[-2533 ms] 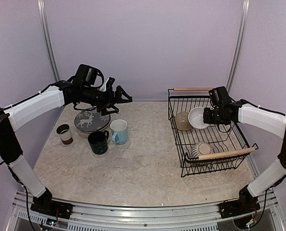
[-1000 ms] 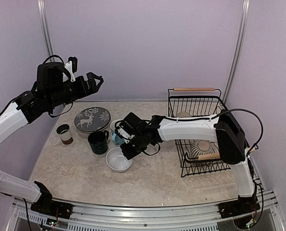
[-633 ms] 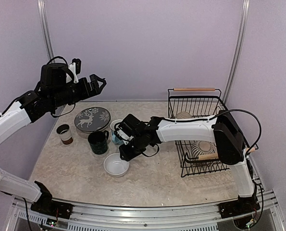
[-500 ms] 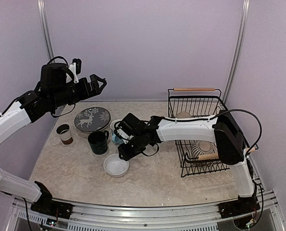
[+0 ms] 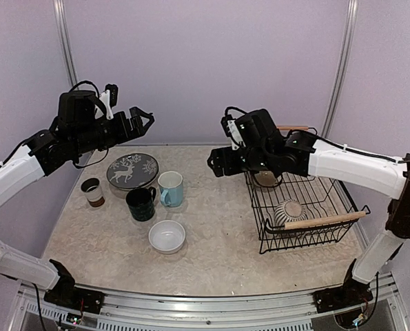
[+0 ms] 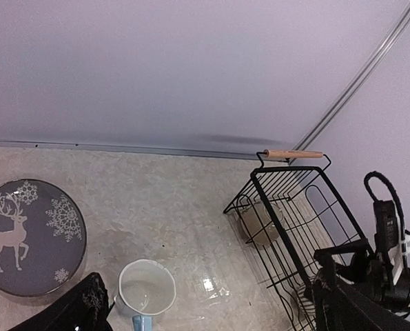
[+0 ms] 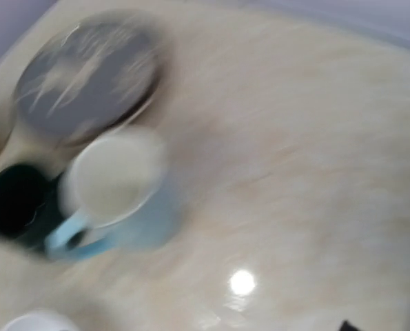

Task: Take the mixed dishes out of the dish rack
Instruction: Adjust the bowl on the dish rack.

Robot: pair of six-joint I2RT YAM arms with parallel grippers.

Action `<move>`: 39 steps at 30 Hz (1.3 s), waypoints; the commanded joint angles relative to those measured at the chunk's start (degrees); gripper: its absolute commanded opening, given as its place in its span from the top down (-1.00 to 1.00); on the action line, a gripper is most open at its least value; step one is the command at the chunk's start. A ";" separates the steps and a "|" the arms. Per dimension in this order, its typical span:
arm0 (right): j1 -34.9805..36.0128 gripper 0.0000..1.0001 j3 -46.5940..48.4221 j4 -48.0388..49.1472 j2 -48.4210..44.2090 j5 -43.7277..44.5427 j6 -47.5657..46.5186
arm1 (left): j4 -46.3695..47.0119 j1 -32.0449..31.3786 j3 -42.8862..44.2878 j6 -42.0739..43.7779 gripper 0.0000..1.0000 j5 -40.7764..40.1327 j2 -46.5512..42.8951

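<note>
A: Top cam, quick count: five pcs out on the table. Deer plate, brown-white cup, dark green mug, light blue mug, white bowl. All bunched on the left, well apart from the dish rack.

B: Makes sense imo. One drop zone, and mid-table is kept free for an arm crossing over.

A: Two pcs in the rack: beige cup in the far-left part, striped dish down by the near handle.

B: Right claw?

A: Up in the air just outside the rack's left wall, nothing in it. Fingers apart, though the right wrist view is smeared, no fingers showing.

B: And rel. to the dishes?

A: Beige cup is nearest, just to its right and lower, with the rack wall btw them. Striped dish sits further off, toward the near side. White bowl is well apart, down-left.

B: Left claw?

A: Fingers spread wide, empty, held high over the left side. Prob. parked there to stay clear of the cluster.

B: Next pick looks like the beige cup, then.
</note>
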 commanded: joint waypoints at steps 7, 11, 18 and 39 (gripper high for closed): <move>-18.15 -0.99 -18.62 13.19 -13.62 -1.84 15.74 | -0.36 -0.09 1.17 -0.28 -0.98 1.28 0.59; -22.19 -1.00 -20.72 12.76 -13.12 2.38 23.55 | -0.59 -0.08 1.39 -0.36 -0.98 1.70 1.24; -29.06 -1.00 -22.26 13.21 -8.16 -0.79 32.26 | -1.07 -0.13 1.83 -0.22 -0.98 1.98 1.95; -37.39 -0.98 -20.01 23.26 8.83 -15.80 34.50 | -2.21 -0.09 2.79 -0.12 -0.98 1.85 5.06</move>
